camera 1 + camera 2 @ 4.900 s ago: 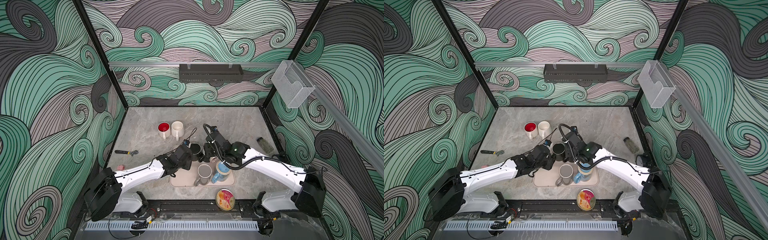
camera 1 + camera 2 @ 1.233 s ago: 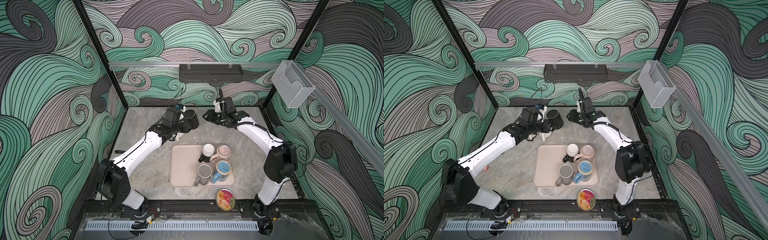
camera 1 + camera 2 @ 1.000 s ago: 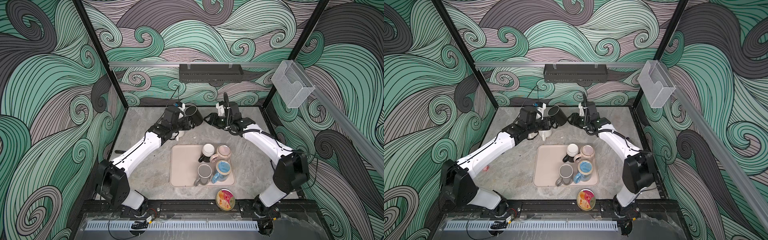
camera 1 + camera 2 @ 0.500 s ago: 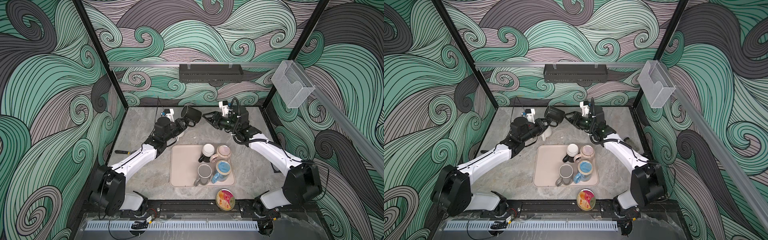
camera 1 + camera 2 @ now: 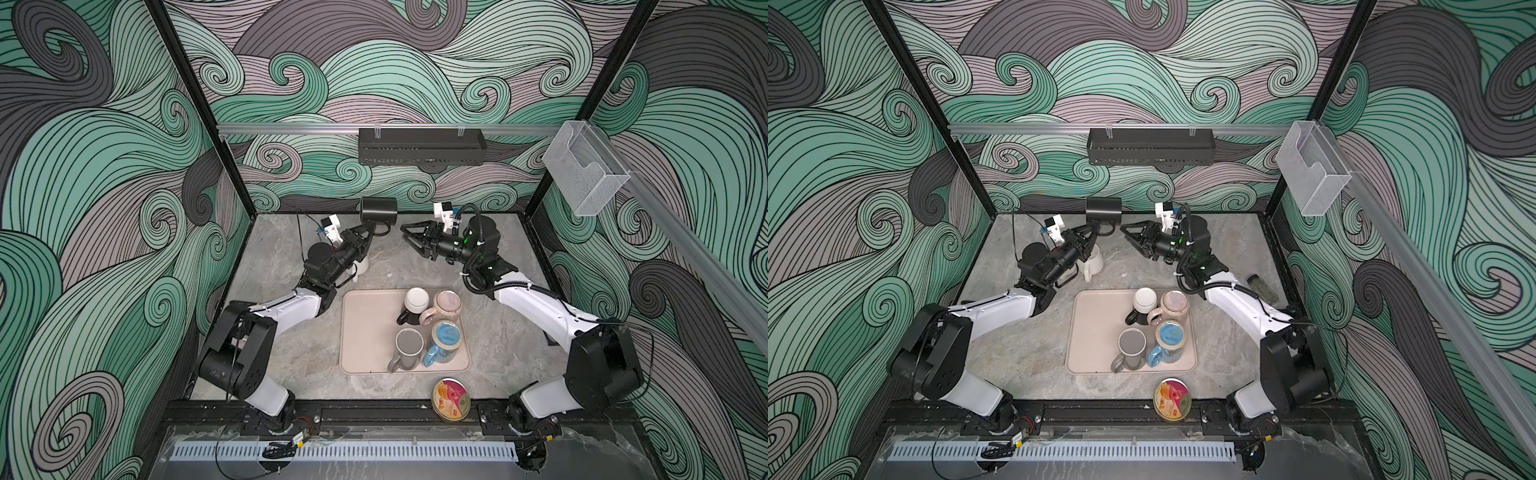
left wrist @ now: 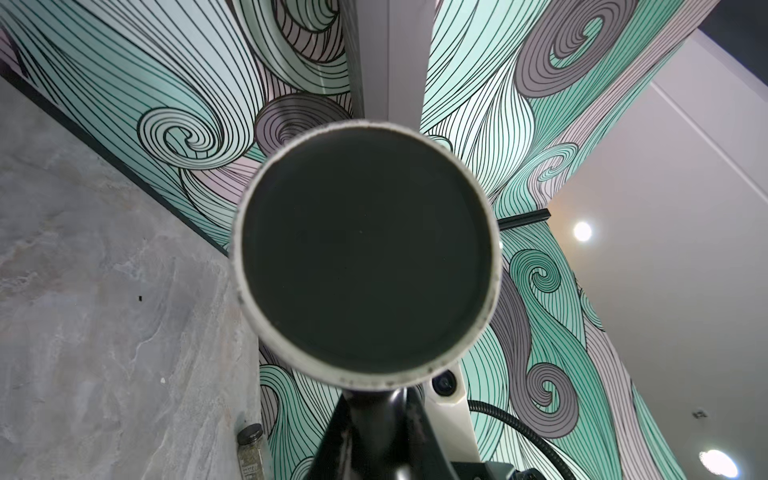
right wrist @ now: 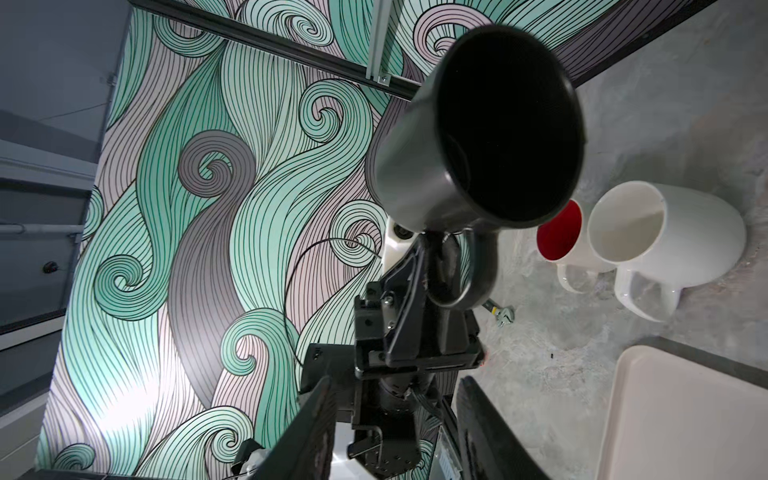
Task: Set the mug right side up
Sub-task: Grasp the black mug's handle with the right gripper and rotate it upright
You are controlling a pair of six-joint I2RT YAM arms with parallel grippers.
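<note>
Black mug (image 5: 377, 209) handle pinched in left jaws.

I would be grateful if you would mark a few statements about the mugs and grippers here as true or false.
1. The left gripper holds the black mug by its handle. True.
2. The black mug rests on the tray. False: it is held up in the air, lying on its side, beyond the far edge of the tray.
3. The right gripper is clamped on the black mug's rim. False: its jaws are open and clear of the mug.
4. Four mugs are on the tray. True.
5. The round tin sits on the tray. False: it lies on the table, in front of the tray.
</note>
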